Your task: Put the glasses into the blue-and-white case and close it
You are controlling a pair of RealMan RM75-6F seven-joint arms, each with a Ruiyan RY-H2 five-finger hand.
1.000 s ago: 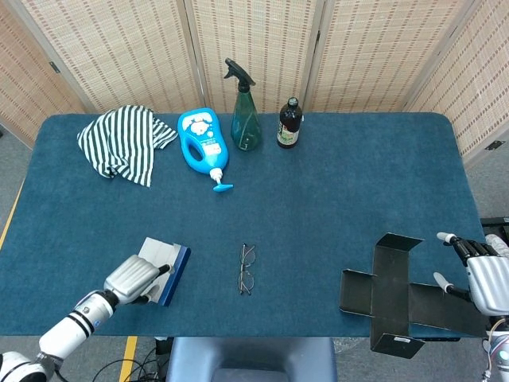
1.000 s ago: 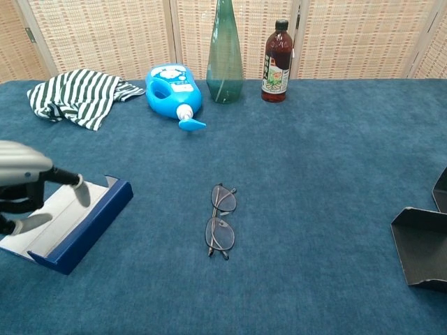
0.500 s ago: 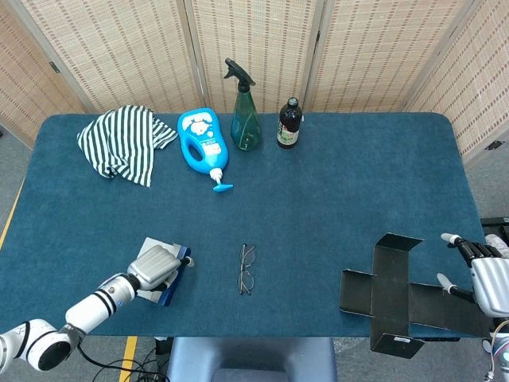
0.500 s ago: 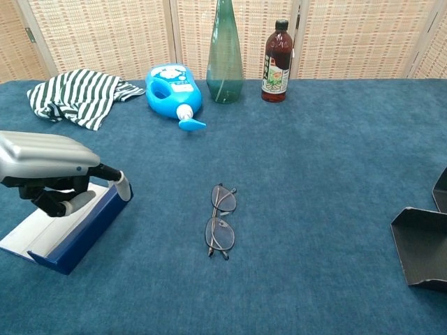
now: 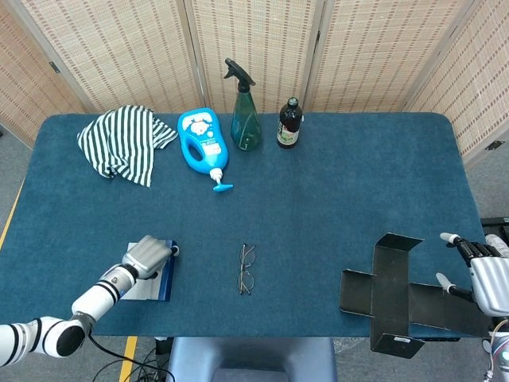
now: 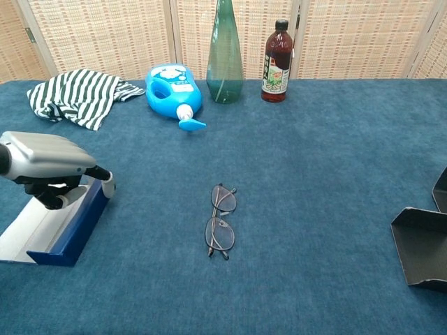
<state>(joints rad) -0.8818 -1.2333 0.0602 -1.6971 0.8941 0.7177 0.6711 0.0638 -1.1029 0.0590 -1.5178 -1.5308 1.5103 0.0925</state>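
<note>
The blue-and-white case [image 6: 61,230] lies open near the table's front left, its white inside [image 5: 148,281] facing up. My left hand [image 6: 47,159] sits over the case's far end, with its curled fingers outside the blue side wall and thumb inside, gripping that wall; the same left hand [image 5: 148,254] shows in the head view. The thin-framed glasses [image 6: 221,220] lie folded flat on the cloth right of the case, untouched; in the head view the glasses [image 5: 247,269] lie at front centre. At the front right edge my right hand [image 5: 487,274] has its fingers spread and holds nothing.
A flattened black cardboard box [image 5: 391,295] lies at the front right beside the right hand. Along the back stand a striped cloth [image 5: 123,141], a blue detergent bottle [image 5: 203,142], a green spray bottle [image 5: 244,110] and a dark bottle [image 5: 289,124].
My left hand came over the case, took its blue wall and swung its far end to the left, so the case lies straighter. The glasses and right hand stayed put.
</note>
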